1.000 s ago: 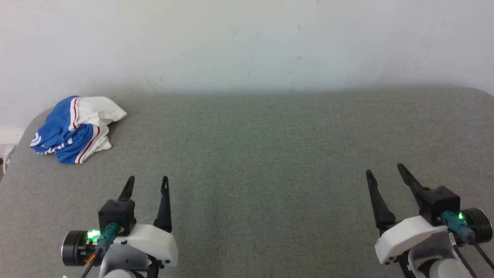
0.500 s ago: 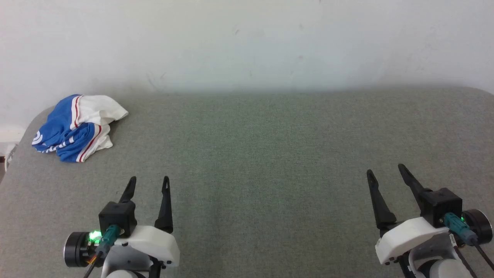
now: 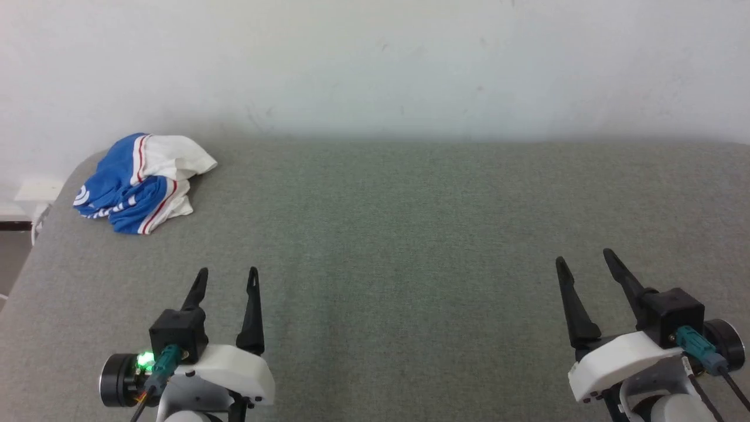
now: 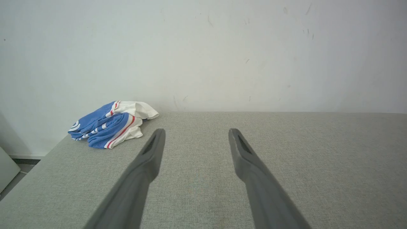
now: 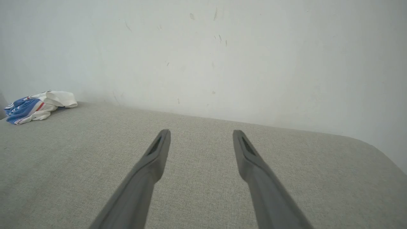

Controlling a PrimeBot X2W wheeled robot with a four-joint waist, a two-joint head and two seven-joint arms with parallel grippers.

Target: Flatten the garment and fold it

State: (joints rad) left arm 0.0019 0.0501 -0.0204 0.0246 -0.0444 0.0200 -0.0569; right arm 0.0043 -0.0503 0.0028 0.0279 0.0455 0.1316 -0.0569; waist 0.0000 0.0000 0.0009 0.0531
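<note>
The garment [image 3: 140,181] lies crumpled in a heap at the far left corner of the grey padded table [image 3: 387,234], blue with white parts and red-and-white striped trim. It also appears as a small bundle [image 4: 111,124] in the left wrist view and far off [image 5: 36,106] in the right wrist view. My left gripper [image 3: 227,274] hovers open near the table's front left, well short of the garment, nothing between its fingers. My right gripper [image 3: 586,257] stands open at the front right, far from the garment.
A pale wall [image 3: 375,64] rises directly behind the table. The table's left edge [image 3: 41,234] runs close beside the garment, with floor and a white object [image 3: 35,190] beyond it. Bare grey surface stretches between the grippers.
The head camera has turned left and slightly down, so the garment and table shifted right and up in the picture. Both grippers keep their places and stay open.
</note>
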